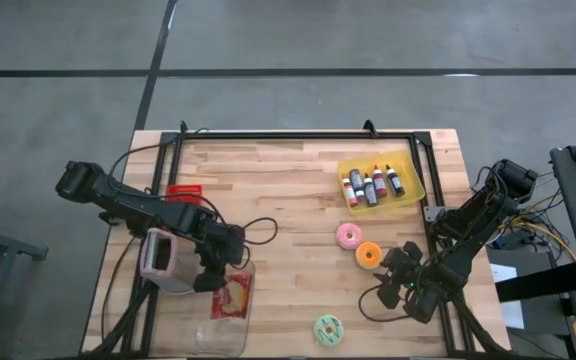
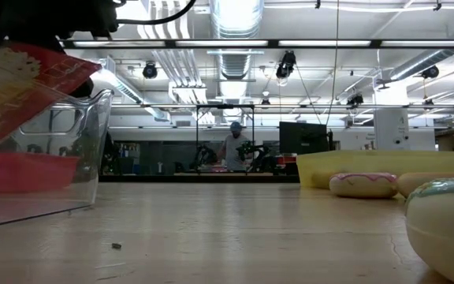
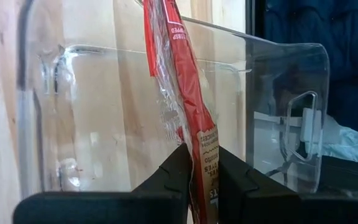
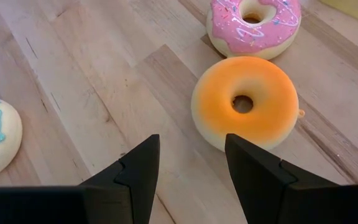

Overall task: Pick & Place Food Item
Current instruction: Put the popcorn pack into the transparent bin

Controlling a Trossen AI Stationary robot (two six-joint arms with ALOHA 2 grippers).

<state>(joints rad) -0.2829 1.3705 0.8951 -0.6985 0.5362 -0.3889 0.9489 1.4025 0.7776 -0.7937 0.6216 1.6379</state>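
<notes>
Pinched thin in the left gripper (image 3: 201, 171) above the clear bin (image 3: 291, 87), a light, crinkly snack packet (image 3: 179, 81); right gripper (image 4: 188, 162) parted, empty.

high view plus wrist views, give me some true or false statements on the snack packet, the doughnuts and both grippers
1. The left gripper is shut on the red crinkly snack packet. True.
2. The packet hangs over the clear plastic bin. True.
3. The right gripper holds the orange doughnut. False: it is open and empty, with the doughnut ahead of it.
4. The pink-iced doughnut lies in the yellow tray. False: it lies on the wooden table.
</notes>
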